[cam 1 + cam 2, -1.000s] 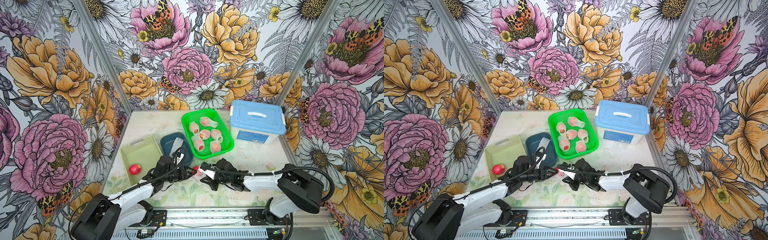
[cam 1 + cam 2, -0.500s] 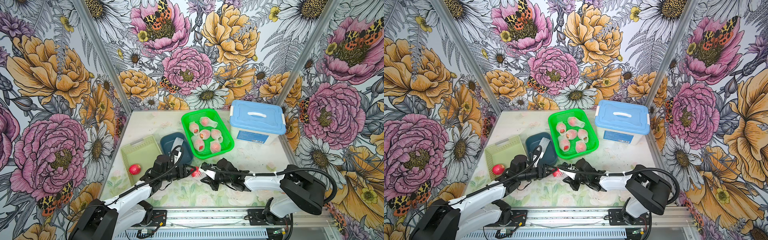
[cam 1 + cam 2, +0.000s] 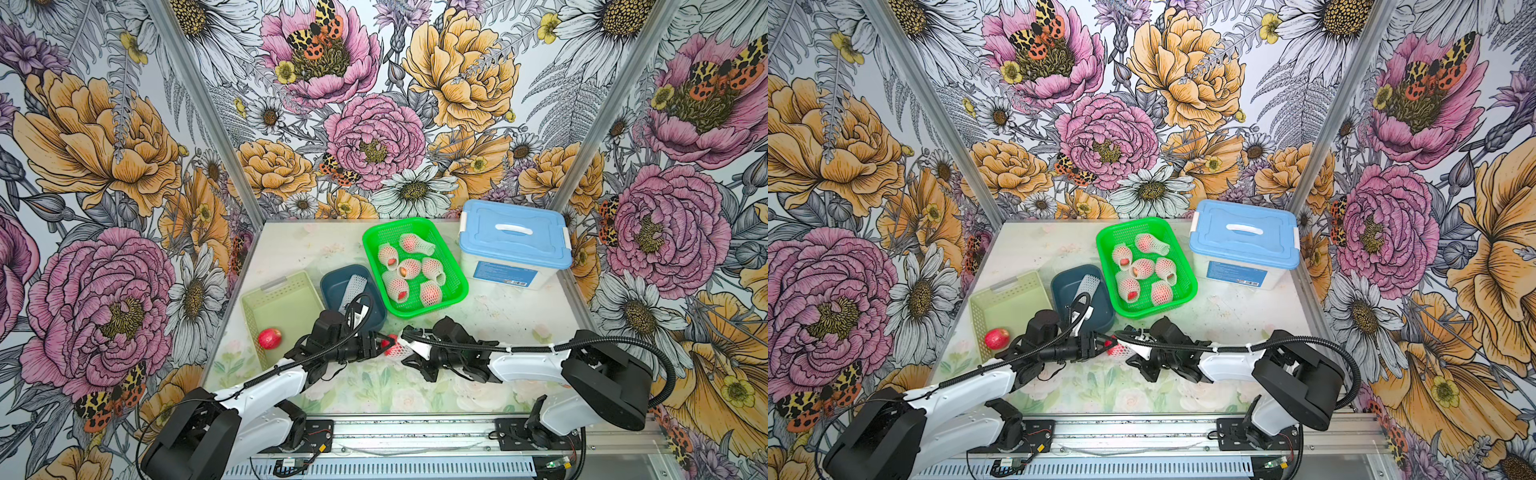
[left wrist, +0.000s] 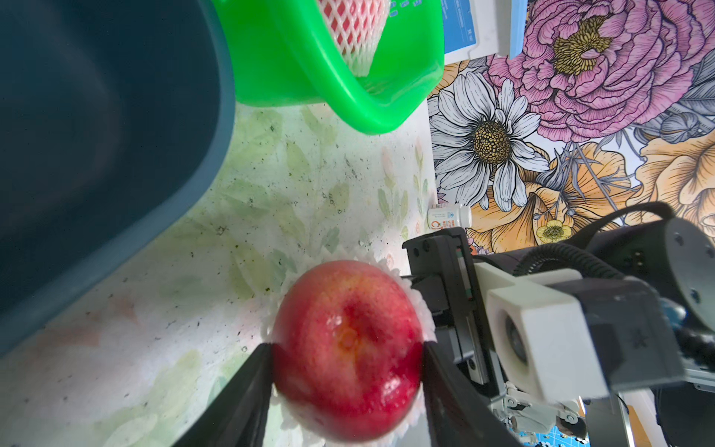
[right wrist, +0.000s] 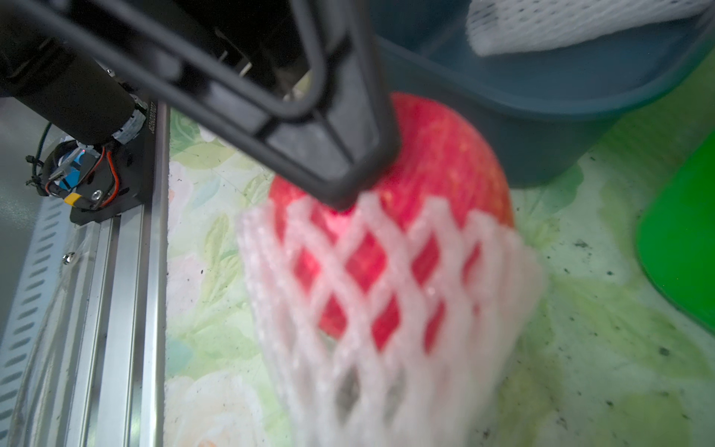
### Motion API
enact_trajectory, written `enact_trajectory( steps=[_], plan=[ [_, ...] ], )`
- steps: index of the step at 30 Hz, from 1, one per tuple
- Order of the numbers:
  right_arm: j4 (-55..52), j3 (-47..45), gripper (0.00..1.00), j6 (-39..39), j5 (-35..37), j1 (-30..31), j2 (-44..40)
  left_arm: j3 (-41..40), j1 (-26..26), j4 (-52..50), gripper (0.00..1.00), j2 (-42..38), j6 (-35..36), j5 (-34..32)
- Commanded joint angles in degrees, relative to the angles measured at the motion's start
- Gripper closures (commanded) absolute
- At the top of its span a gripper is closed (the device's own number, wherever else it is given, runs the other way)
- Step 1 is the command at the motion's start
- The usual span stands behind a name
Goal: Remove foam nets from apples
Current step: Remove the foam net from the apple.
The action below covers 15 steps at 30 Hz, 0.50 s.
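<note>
A red apple [image 4: 348, 348] lies low over the table's front middle, half out of its white foam net [image 5: 387, 290]. My left gripper [image 4: 347, 348] is closing on the apple's bare end, one finger on each side. In the right wrist view a left finger [image 5: 340, 147] presses the red skin above the net's rim. My right gripper [image 3: 406, 348] is shut on the net's other end; its fingertips are hidden under the mesh. Both top views show the two grippers meeting head-on at this apple [image 3: 1109, 344]. Several netted apples [image 3: 409, 268] lie in the green basket [image 3: 415, 226].
A dark blue tub [image 3: 332, 286] holding one empty net [image 3: 352, 286] stands just behind the grippers. Left of it, a pale green tray [image 3: 286, 299] holds one bare apple [image 3: 269, 338]. A box with a blue lid [image 3: 513, 232] stands at the back right.
My left jaws opened wider, and are now closing on the apple's bare end. The apple and net shifted slightly to the left. The right gripper kept its hold.
</note>
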Motion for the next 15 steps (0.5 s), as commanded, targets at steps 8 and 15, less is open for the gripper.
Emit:
enact_trajectory(
  steps=[8,15],
  plan=[
    [-0.21,0.88,1.00,-1.02,0.40,0.26,-1.58,1.60,2.60,-1.03,0.48,-1.48,1.69,0.49],
    [-0.54,0.19,1.00,-0.80,0.62,-0.40,-1.49,2.13,4.42,-4.57,0.48,-4.26,2.37,-0.23]
  ],
)
